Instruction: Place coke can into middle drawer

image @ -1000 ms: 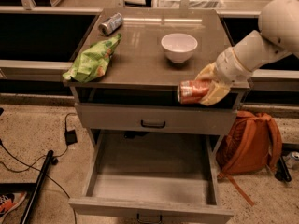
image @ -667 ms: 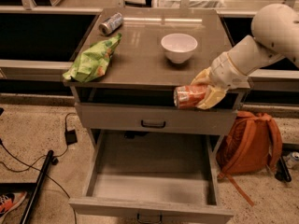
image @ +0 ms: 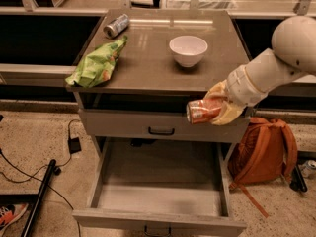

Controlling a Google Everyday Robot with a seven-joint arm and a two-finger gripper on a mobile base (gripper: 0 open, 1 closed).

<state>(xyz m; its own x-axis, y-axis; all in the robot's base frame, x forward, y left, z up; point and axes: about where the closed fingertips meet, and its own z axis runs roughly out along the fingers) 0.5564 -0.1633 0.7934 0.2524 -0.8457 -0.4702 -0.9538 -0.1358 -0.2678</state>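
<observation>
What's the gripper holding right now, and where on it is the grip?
The gripper holds the coke can sideways above the open middle drawer, gripping the end opposite its silver top.

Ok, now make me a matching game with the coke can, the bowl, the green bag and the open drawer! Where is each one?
Things:
1. coke can
2. white bowl
3. green bag
4. middle drawer

Places:
A. lying on the left edge of the cabinet top
B. pulled open, lowest down
C. held sideways in the gripper, above the open drawer's right side
D. upright on the cabinet top

Pairs: 1-C, 2-D, 3-A, 4-B.
</observation>
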